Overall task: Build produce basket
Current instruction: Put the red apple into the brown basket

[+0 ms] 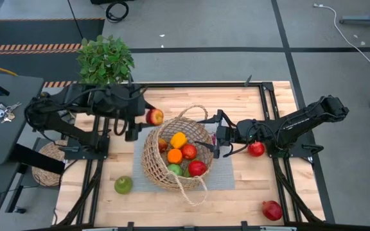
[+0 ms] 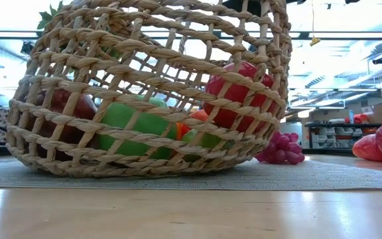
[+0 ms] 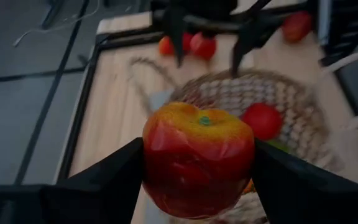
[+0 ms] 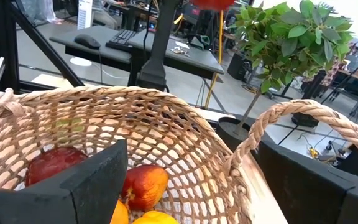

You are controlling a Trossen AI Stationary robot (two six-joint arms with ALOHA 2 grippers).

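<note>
1. At the middle of the table (image 1: 95, 208), on a grey mat (image 1: 227, 176), the basket (image 1: 154, 168) sits tipped up on one side, so its mouth faces partly toward the right arm; the low view shows its bottom edge lifted off the mat on the side near the purple grapes (image 2: 282, 149).
2. The right gripper (image 1: 216, 138) is open at the basket: its fingers are spread wide on either side of the rim by a loop handle (image 4: 303, 121), one finger (image 4: 98, 177) inside the weave and the other outside. Whether they actually pinch the rim I cannot tell.
3. The left gripper (image 1: 137, 120) hovers just outside the far rim, its fingers half closed on a red-and-yellow apple (image 3: 197, 158), gripped on both flanks with the stem end up.
4. That hold keeps the apple steady for a drop into the opening, which I judge to be the step in hand.
5. Inside the basket already lie a yellow pepper (image 1: 178, 139), an orange (image 1: 175, 156), red apples (image 1: 189, 152) and a green fruit (image 1: 175, 170).
6. Outside it remain a green apple (image 1: 123, 185) near the front left, a red fruit (image 1: 256, 149) under the right arm, and a pomegranate (image 1: 272, 210) at the front right.
7. A potted plant (image 1: 105, 59) stands beyond the table, well apart from the work.
</note>
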